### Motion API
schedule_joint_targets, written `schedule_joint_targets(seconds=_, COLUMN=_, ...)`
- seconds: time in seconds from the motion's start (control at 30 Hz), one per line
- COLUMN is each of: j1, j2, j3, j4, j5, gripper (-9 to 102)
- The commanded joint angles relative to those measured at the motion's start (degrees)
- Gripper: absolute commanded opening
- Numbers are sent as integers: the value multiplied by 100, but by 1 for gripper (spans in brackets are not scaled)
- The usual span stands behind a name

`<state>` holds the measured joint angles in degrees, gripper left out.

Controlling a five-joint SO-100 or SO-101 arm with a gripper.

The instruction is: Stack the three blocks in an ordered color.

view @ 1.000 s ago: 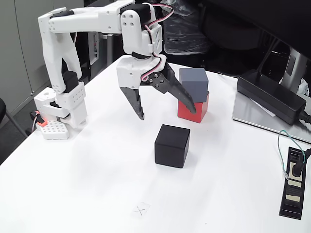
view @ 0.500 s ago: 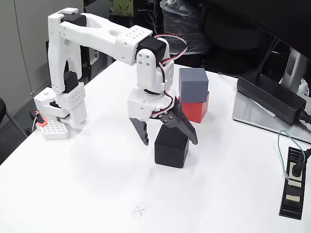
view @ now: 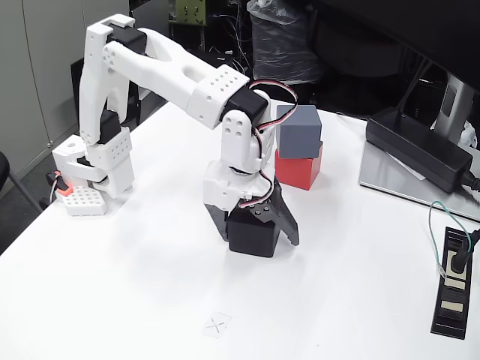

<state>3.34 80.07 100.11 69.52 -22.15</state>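
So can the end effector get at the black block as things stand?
Probably yes: the end effector is already down over the black block, a finger on each side, nothing between. The grey block on the red block stands clear behind.

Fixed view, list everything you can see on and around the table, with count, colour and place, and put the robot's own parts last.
black block: one, black, table centre, between the fingers
red block: one, red, on the table behind the black block
grey block: one, grey, stacked on the red block
power adapter: one, long, black, far right on a silver slab
power strip: one, black, right edge, cable plugged in
cross mark: one, faint, near front of table
table: one, white
arm: one, white, base at left
gripper: one, black fingers astride the black block, low over the table
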Motion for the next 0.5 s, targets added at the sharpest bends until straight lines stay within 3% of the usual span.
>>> schedule_joint_targets(seconds=0.0, j1=-18, j2=35, j3=-105, j4=-18, j5=26, gripper=32)
schedule_joint_targets(seconds=0.47, j1=-325, j2=79, j3=-343, j4=88, j5=35, gripper=-2)
